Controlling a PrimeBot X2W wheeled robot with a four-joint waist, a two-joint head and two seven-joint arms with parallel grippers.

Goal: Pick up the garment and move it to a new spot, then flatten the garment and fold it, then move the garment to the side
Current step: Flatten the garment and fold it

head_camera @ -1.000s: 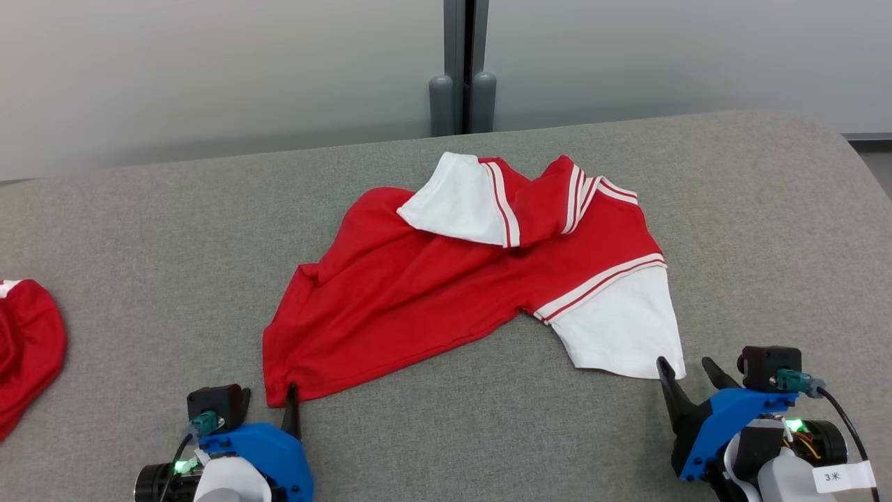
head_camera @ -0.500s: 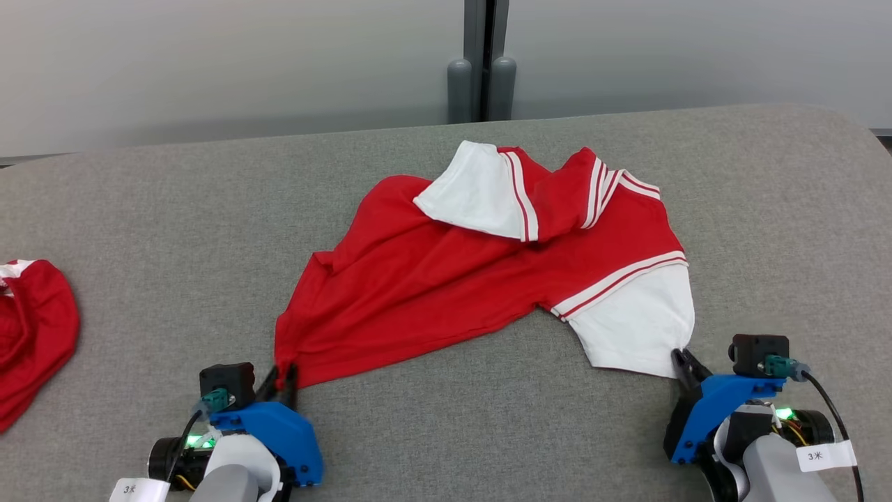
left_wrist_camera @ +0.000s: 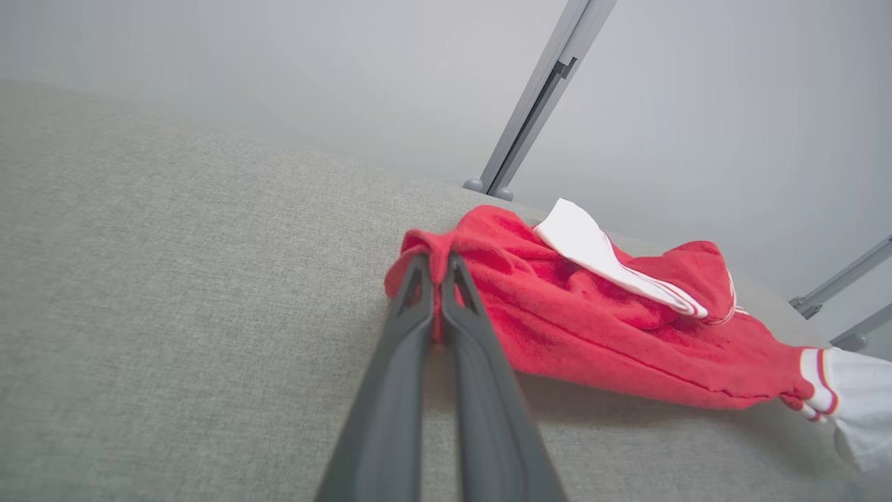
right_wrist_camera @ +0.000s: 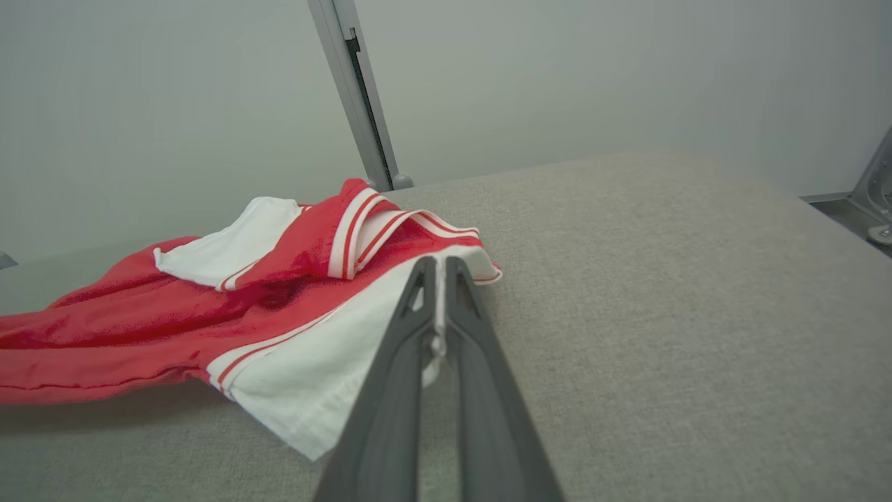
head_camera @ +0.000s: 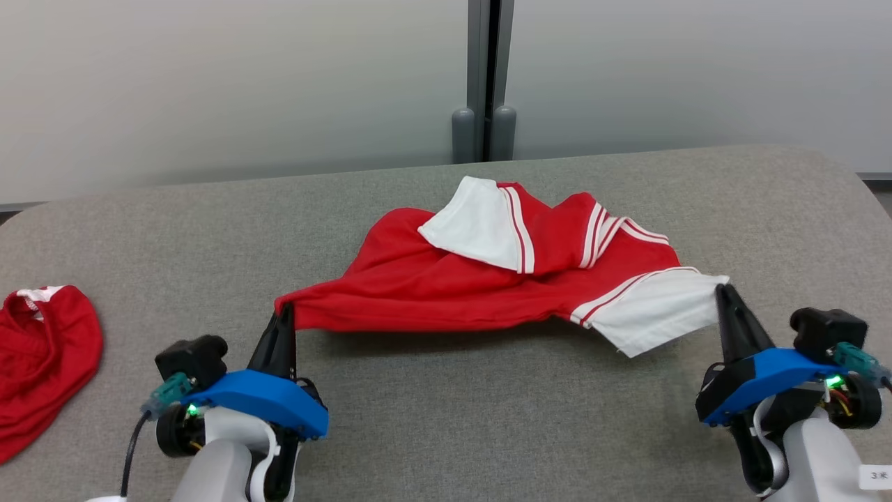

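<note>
The garment (head_camera: 460,286) is a red shirt with white sleeves and striped trim, lying crumpled across the middle of the grey table (head_camera: 446,404). My left gripper (head_camera: 286,310) is shut on its red bottom corner, which is raised off the table; the left wrist view shows the red cloth (left_wrist_camera: 557,307) pinched between the fingers (left_wrist_camera: 411,300). My right gripper (head_camera: 721,293) is shut on the edge of the white sleeve (head_camera: 662,307), also raised. In the right wrist view the white cloth (right_wrist_camera: 334,355) runs between the closed fingers (right_wrist_camera: 463,307). The front edge of the shirt hangs between both grips.
A second red garment (head_camera: 38,362) lies bunched at the table's left edge. Behind the table stands a pale wall with a grey post (head_camera: 484,77). Bare grey table surface lies in front of the shirt and to its right.
Both grippers have closed on the shirt, left on the red corner, right on the white sleeve, and lifted those edges off the table. The head camera has also shifted.
</note>
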